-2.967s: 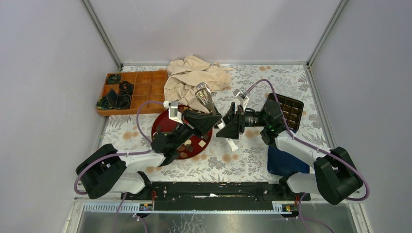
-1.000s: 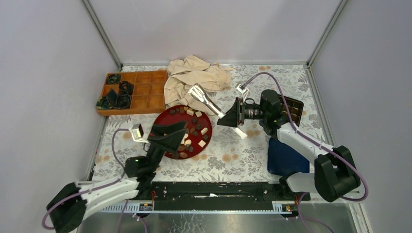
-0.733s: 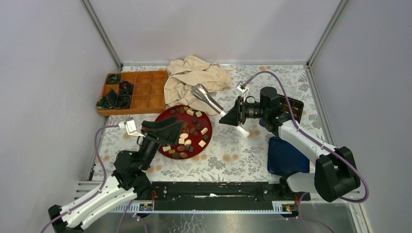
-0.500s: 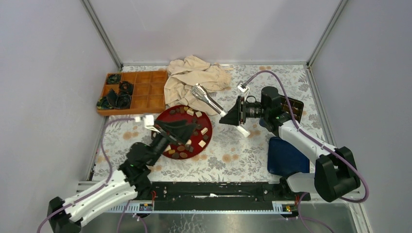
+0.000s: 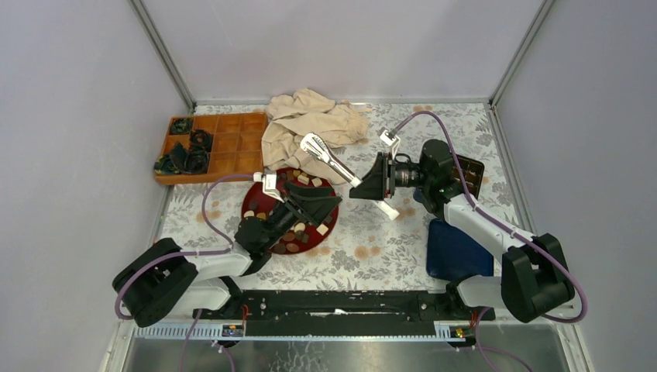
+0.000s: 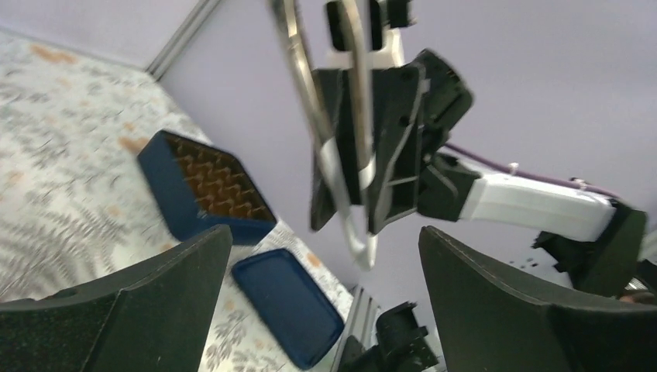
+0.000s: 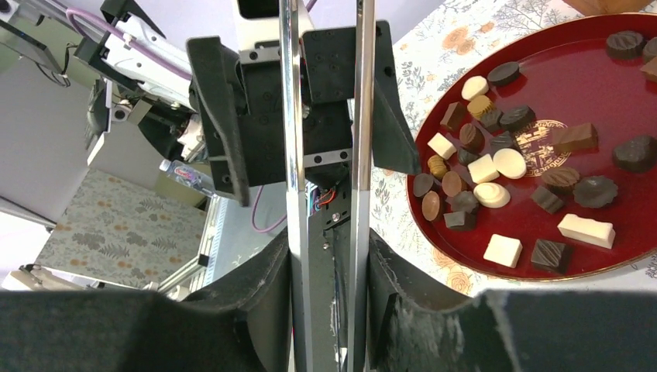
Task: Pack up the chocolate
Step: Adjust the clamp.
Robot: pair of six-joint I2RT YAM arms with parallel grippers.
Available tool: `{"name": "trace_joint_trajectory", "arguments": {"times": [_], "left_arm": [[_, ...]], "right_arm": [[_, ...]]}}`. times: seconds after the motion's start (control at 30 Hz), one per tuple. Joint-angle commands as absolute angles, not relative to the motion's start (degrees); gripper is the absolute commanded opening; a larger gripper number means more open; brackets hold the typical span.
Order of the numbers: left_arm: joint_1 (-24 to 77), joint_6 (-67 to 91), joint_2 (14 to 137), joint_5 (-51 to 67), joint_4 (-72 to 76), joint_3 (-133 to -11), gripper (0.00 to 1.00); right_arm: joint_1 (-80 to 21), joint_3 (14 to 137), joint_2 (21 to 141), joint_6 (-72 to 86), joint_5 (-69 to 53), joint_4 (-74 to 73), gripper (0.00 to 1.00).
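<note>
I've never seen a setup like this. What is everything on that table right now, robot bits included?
chocolate: many small pieces, dark brown, light brown and cream, on the plate
plate: one, red, round, centre-left
tongs: one pair, silver, gripped at one end, pointing toward the cloth
cloth: one, beige, crumpled, far edge
divided tray: one, orange-brown, far left
dark crumpled items: several, blackish, in the tray's left compartments
gridded box: one, dark blue with brown insert, far right
lid: one, dark blue, flat, near right
tablecloth: one, pale floral, covering the table
left tool: one, black, open, over the plate
right tool: one, black, shut on the tongs
</note>
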State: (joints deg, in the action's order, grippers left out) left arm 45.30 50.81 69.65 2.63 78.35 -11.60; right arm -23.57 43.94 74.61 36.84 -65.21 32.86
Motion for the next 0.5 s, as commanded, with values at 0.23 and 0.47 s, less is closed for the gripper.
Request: {"name": "trace_joint_trajectory", "arguments": {"times": [0.23, 0.47], "left_arm": [[44.56, 52.11, 74.09, 4.15, 92.37, -18.92, 0.98], [44.47, 53.99, 78.67, 1.84, 92.55, -22.42, 0.95]], "right_arm": [[-24.16, 44.03, 73.25, 43.3, -68.63, 42.86, 0.2], [-24.39, 44.03, 72.93, 43.35, -68.87, 42.98, 0.2]]}}
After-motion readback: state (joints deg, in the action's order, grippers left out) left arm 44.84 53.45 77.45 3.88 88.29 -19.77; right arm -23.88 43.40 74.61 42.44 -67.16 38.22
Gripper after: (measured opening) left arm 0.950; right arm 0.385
